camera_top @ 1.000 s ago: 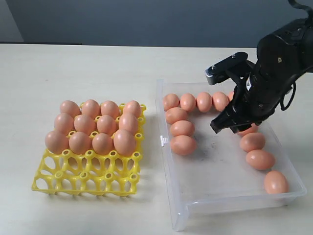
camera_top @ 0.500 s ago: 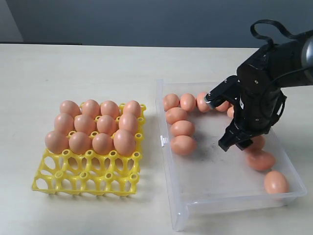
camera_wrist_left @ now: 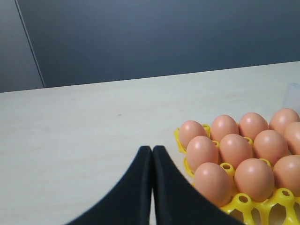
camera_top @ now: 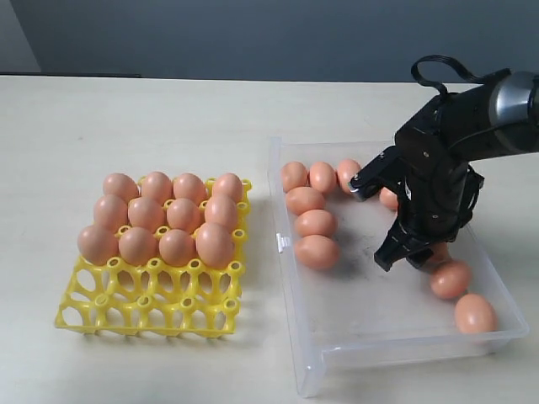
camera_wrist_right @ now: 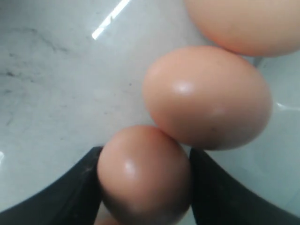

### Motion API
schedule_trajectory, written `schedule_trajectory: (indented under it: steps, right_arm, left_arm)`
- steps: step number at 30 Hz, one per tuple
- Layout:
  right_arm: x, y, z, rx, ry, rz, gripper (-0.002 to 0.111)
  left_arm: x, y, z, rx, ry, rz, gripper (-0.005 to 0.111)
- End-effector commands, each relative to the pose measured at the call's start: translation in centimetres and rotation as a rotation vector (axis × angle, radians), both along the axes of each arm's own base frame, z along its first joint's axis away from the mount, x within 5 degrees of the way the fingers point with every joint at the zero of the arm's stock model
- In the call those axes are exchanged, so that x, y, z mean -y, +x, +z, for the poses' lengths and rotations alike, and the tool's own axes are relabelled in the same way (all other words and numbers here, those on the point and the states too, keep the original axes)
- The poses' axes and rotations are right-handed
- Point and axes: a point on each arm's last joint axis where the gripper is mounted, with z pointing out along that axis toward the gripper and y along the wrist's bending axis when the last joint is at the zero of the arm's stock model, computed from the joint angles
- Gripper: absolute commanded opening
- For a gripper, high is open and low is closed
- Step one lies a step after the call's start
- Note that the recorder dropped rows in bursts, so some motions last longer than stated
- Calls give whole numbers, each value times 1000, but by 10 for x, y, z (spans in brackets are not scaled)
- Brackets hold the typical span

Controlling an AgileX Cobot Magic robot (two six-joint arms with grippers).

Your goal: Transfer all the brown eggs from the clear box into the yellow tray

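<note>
A pale cream table (camera_top: 152, 109), matte and faintly mottled, fills the exterior view from 9 o'clock round through 6 to 3. Behind it, across 12 o'clock, stands a plain dark blue-grey wall (camera_top: 253, 38). At 10 o'clock a lighter grey panel (camera_top: 12, 35) meets the wall along a slanting seam, with a thin dark strip (camera_top: 72, 74) beneath it at the tabletop's far edge. The left wrist view adds a tiny dark speck (camera_wrist_left: 119, 114) on the tabletop.
</note>
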Motion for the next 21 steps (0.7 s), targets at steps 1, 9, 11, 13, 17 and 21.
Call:
schedule_trajectory:
  steps: [1, 9, 11, 13, 17, 21]
  right_arm:
    - [1, -1, -12, -16, 4, -12, 13]
    - [-15, 7, 51, 150, 192, -102, 3]
    - [-25, 6, 80, 237, 272, -87, 3]
    - [-37, 2, 105, 311, 380, -87, 3]
    - [-71, -13, 133, 369, 640, -31, 2]
    - [-113, -29, 139, 341, 886, 55, -1]
  left_arm:
    - [1, 0, 0, 4, -1, -10, 0]
    - [1, 0, 0, 4, -1, -10, 0]
    - [1, 0, 0, 4, -1, -10, 0]
    - [1, 0, 0, 4, -1, -10, 0]
    - [1, 0, 0, 4, -1, -10, 0]
    - [1, 0, 0, 4, -1, -10, 0]
